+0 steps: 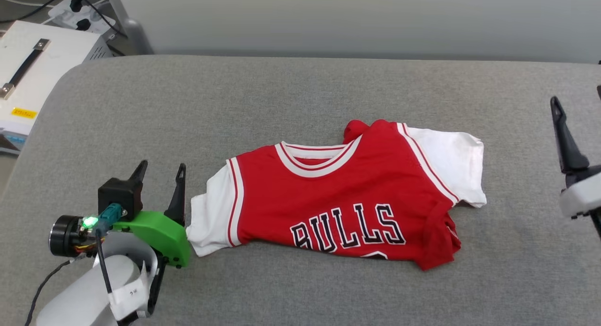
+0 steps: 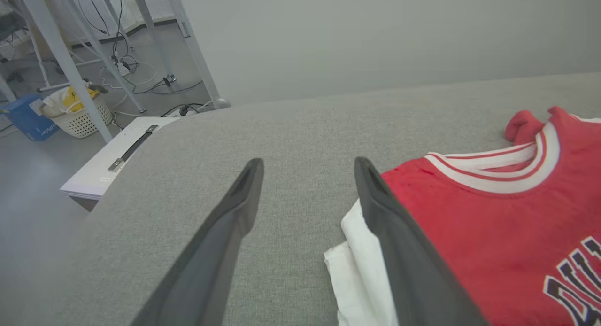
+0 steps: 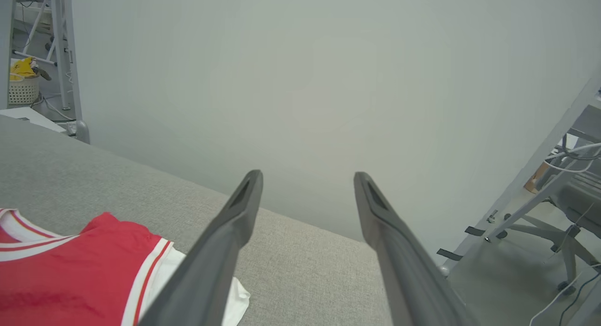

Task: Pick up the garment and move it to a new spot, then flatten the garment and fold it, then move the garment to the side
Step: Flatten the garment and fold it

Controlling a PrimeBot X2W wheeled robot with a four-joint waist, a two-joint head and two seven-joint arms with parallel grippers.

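Garment position: we see the garment (image 1: 338, 199) lying front-up on the grey padded table (image 1: 300, 91), a little right of the middle, collar (image 1: 315, 159) toward the far side.
Garment state: we judge it only partly flat; its near right corner is bunched and the lower front looks tucked under.
Long axis: it runs left to right across our view, sleeve to sleeve.
Left gripper: our left gripper (image 1: 162, 165) stands with jaws spread wide and nothing between them, just beside the white sleeve (image 1: 211, 213) at the garment's left end.
Right gripper: our right gripper (image 1: 577, 98) is also spread and empty, well apart from the other sleeve.
Nearer arm: the left.
Bearing: from the left gripper the garment lies to its right, so we judge that a short sideways reach meets the sleeve edge.
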